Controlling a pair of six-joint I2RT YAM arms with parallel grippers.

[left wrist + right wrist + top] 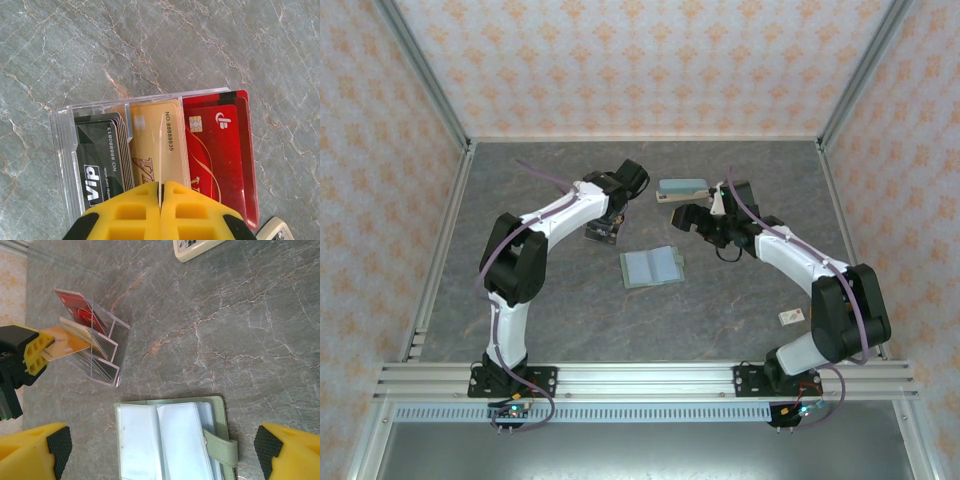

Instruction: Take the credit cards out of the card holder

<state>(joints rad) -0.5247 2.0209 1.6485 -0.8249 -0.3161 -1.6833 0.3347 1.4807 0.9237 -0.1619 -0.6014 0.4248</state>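
The sage-green card holder (652, 267) lies open mid-table, its pale sleeves (165, 440) facing up and its strap to the right. My right gripper (162, 452) hangs open behind it and to its right; in the top view the right gripper (688, 218) is just behind the holder. My left gripper (161, 187) is shut on an orange-yellow card (67, 342), seen edge-on (160, 150) over the middle of a clear acrylic box (62, 145). Red cards (220, 150), tan cards (142, 145) and dark grey cards (97, 155) stand in that box.
A teal stapler with a cream base lies behind the right gripper. The stapler's base (197, 247) sits at the top of the right wrist view. A small white tag (792, 316) lies near the right arm. Metal posts frame the table.
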